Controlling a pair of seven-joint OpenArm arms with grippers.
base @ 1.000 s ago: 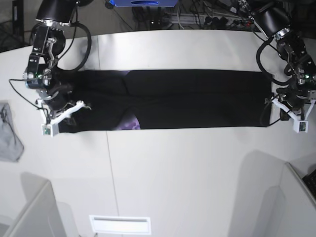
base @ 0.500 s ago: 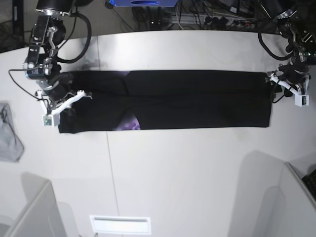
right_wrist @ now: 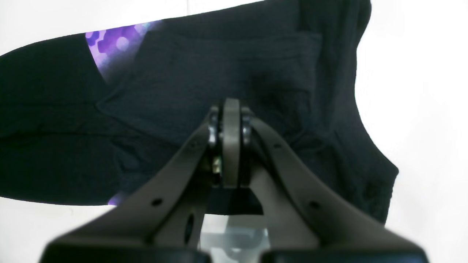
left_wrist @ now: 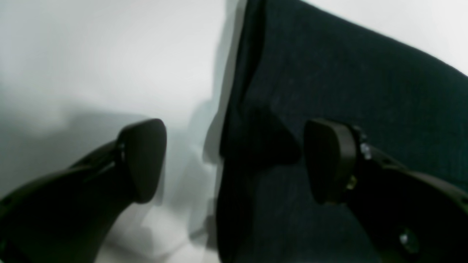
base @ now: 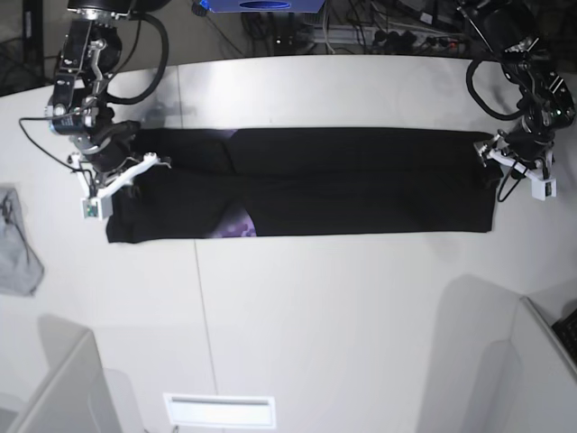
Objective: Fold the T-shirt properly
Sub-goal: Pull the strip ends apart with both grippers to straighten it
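T-shirt (base: 343,180) lying as long folded strip across table (base: 343,307). Left gripper (left_wrist: 234,160) straddling hem edge, fingers spread. Right gripper (right_wrist: 231,146) hovering, fingers pressed together, empty. Advice: both pinching all layers evenly before folding.

The base view looks almost straight down from high above the white surface (base: 343,307), taking in both arms. Each wrist view sits close behind its gripper, looking past the fingers at one end of the T-shirt (base: 361,180), which all three views share.
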